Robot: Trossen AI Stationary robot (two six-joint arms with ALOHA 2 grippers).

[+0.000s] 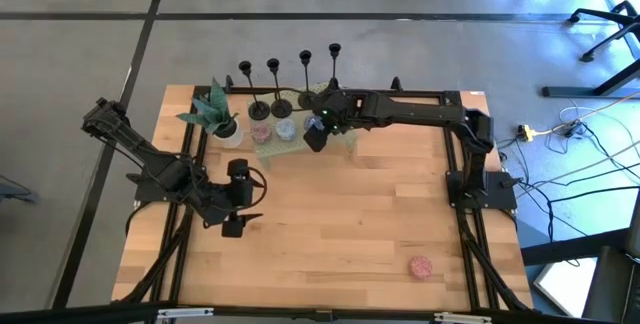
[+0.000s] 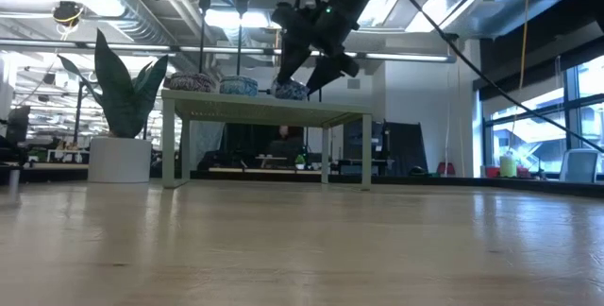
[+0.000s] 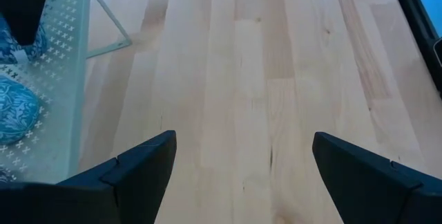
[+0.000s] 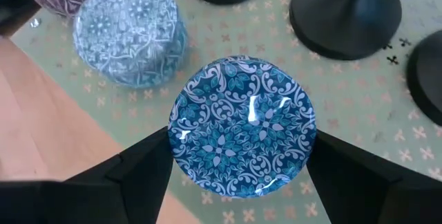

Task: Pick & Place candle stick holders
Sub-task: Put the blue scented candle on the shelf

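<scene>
Four slim black candle stick holders [image 1: 282, 89] stand on their round bases in a row along the far side of a low pale green stand [image 1: 300, 129]. Three bases show in the right wrist view [image 4: 345, 10]. In front of them, two round patterned pieces sit on the stand: pink [image 1: 262, 131] and light blue [image 4: 128, 30]. My right gripper [image 4: 242, 175] is just above the stand, one finger on either side of the dark blue piece. My left gripper [image 1: 236, 216] is open and empty over bare wood at the table's left middle. My right gripper comes from above, pointing down, with its fingers [image 4: 148, 165] gripping the dark blue piece's round rim [image 4: 181, 137]. The piece is held tilted just over the green stand.
A green plant in a white pot [image 1: 218, 116] stands at the stand's left end. A small pink round piece [image 1: 421, 266] lies near the table's near right corner. Bare wood [image 1: 350, 214] fills the middle of the table. Black frame rails run along both sides.
</scene>
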